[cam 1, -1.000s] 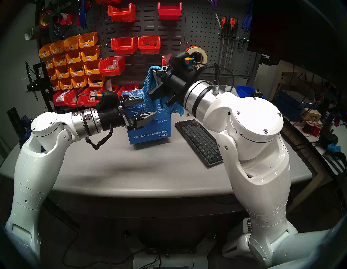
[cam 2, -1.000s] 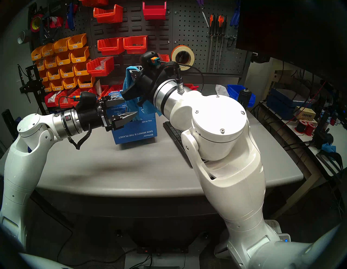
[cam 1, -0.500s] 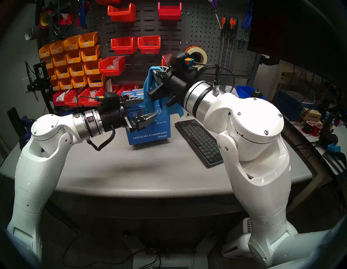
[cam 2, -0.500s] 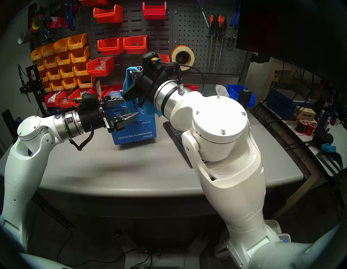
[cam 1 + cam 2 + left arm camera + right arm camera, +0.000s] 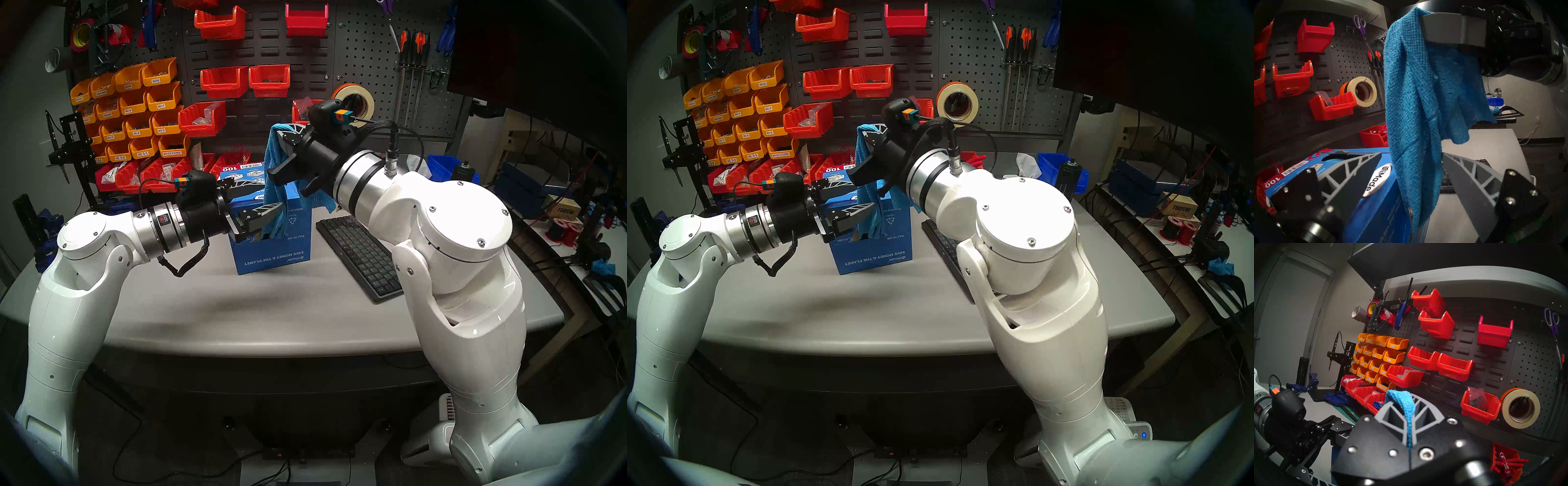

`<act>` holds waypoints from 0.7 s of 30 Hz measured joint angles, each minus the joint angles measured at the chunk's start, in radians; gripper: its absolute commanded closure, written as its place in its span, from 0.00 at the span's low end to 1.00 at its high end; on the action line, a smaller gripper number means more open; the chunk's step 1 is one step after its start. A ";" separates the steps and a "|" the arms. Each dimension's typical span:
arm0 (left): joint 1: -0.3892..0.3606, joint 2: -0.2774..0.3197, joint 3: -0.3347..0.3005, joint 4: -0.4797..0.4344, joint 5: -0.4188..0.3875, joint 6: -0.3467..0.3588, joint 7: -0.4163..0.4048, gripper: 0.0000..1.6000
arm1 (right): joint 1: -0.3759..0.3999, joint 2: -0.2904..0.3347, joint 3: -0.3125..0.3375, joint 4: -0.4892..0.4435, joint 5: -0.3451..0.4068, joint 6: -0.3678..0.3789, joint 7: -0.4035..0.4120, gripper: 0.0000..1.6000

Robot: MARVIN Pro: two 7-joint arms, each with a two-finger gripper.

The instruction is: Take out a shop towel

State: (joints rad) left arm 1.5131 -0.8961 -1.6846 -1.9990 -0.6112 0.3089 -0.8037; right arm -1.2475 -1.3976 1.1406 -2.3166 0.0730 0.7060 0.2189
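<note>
My right gripper [image 5: 279,129] is shut on the top of the bright blue shop towel [image 5: 271,152], held high above the blue cardboard box [image 5: 271,251]. The shop towel [image 5: 1412,101] hangs down in folds, and its lower end still runs into the torn slot in the box [image 5: 1376,212]. In the right wrist view a strip of it [image 5: 1407,400] shows between the closed fingers. My left gripper [image 5: 271,192] is open at the box's top front edge. One finger lies over the box top, the other in front, with the hanging towel between them.
The box stands on the grey table [image 5: 237,312]. A dark keyboard [image 5: 359,254] lies just right of it, under my right forearm. Red and yellow parts bins [image 5: 135,112] and a tape roll [image 5: 356,101] line the pegboard behind. A white tissue [image 5: 1027,164] and a blue bin [image 5: 441,166] sit at the back right.
The box has dropped lower and shows more of its top. More towel hangs out of it. My left gripper has narrowed a little, staying open; my right gripper stays shut on the towel.
</note>
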 measured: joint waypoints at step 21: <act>-0.001 -0.001 0.027 0.004 0.004 0.006 -0.014 1.00 | -0.017 0.012 0.020 -0.004 0.017 -0.013 0.009 1.00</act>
State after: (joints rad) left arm 1.5124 -0.8967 -1.6579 -1.9947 -0.6075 0.3149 -0.8173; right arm -1.2646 -1.3856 1.1603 -2.3206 0.0902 0.6927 0.2279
